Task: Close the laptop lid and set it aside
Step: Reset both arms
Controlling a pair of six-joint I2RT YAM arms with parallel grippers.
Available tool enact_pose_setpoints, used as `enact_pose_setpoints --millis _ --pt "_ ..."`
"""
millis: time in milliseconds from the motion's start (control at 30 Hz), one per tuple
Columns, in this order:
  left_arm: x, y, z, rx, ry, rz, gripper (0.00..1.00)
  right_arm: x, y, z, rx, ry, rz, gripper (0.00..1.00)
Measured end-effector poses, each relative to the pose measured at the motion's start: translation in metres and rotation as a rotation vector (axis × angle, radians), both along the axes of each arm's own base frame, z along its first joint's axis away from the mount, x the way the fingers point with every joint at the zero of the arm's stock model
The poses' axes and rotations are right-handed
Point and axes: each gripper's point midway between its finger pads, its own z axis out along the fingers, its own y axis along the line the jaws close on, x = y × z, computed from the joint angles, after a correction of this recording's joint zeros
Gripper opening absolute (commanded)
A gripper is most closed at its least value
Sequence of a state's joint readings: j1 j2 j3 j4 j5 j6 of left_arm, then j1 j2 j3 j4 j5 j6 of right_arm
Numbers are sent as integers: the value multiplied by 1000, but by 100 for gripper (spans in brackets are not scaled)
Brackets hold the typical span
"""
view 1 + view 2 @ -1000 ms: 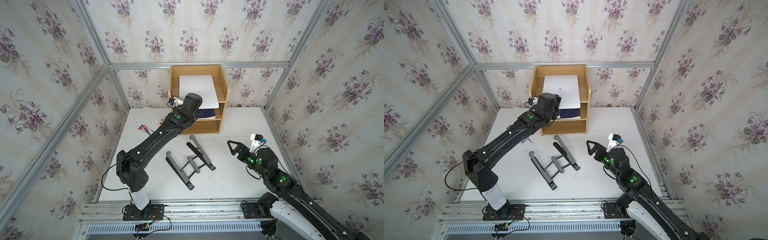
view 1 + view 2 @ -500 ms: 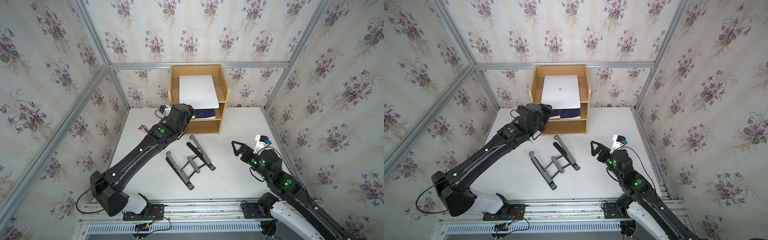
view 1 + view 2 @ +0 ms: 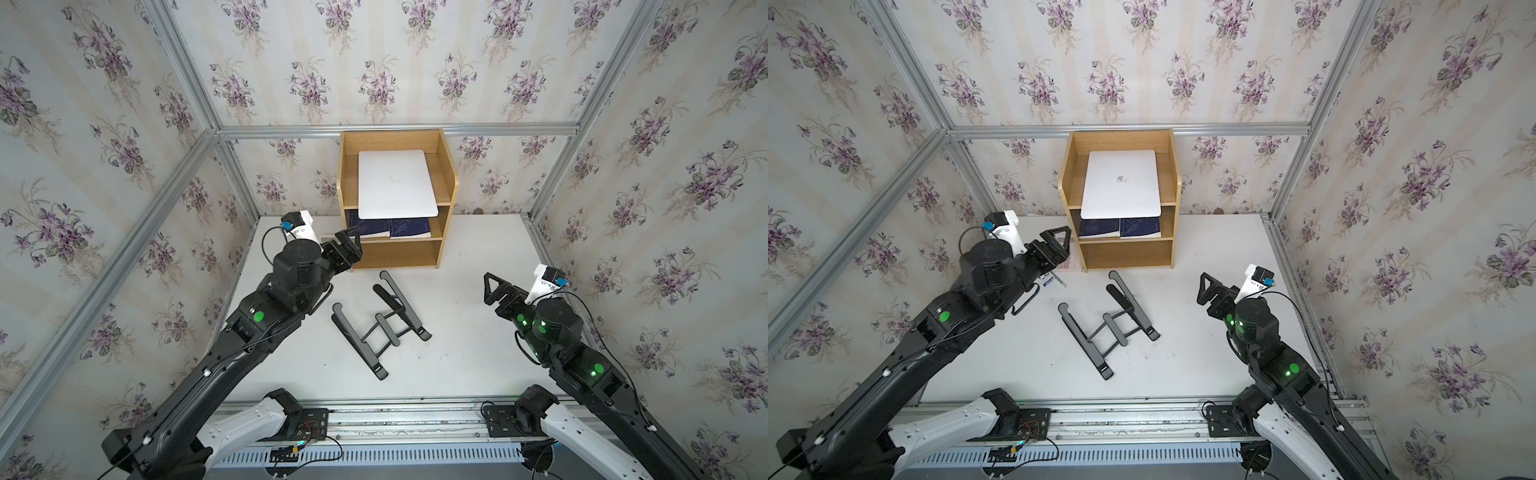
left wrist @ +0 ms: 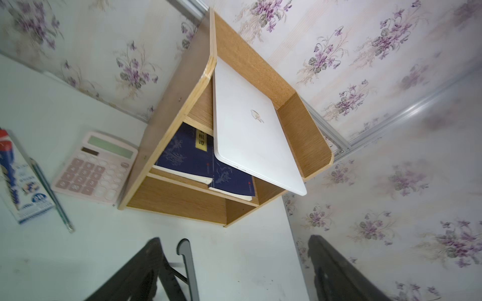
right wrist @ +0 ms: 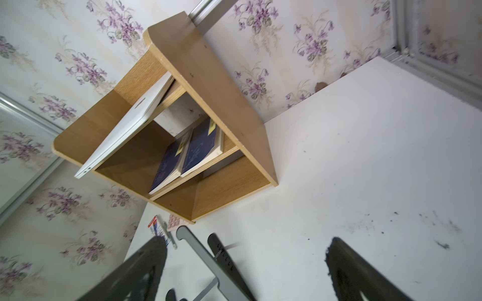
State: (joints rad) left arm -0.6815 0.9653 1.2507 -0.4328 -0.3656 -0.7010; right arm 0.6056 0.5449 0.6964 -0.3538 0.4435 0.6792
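1. Laptop [image 3: 397, 185] lies shut on the wooden shelf's [image 3: 451, 183] top board in both top views; left gripper [image 3: 354, 245], by the shelf's corner, and right gripper [image 3: 492, 286], above the table [image 3: 478, 249], both gape wide, empty.
2. Left wrist: lid [image 4: 250, 135] faces up, one corner overhanging blue books [image 4: 182, 153]; fingers [image 4: 140, 273] spread wide.
3. Right wrist: laptop edge-on, closed; fingers [image 5: 360, 276] spread wide.

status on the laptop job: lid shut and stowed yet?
Done: the laptop lies shut, lid up, on the top tier of the wooden shelf, its front edge overhanging. In hand: nothing. The left gripper is open and empty beside the shelf, and the right gripper is open over the table. The stand is bare. Left: probably just parking the arms.
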Motion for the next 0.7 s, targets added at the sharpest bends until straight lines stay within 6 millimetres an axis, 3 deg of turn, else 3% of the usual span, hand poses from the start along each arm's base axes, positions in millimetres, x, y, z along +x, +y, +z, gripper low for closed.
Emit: enact_pose_setpoints --millis 67,133,167,367,467,533,700 --pt "-6 19 -2 93 -35 46 92 2 -11 -8 -60 -13 -53 100" --pt "-9 38 -16 208 -45 106 100 5 -19 -19 -126 -27 -90 100" --pt "-9 45 -25 263 -44 132 99 7 -22 -22 -156 -41 -106 100" --pt "19 95 -96 598 34 318 99 26 -26 -49 -309 -147 -175 100" --pt "35 130 -120 661 124 435 100 37 -31 -67 -446 -154 -214 100" --pt "43 154 -138 680 181 517 100 46 -39 -69 -513 -158 -261 100" --pt "41 197 -199 720 307 633 100 68 -72 -79 -636 -136 -375 100"
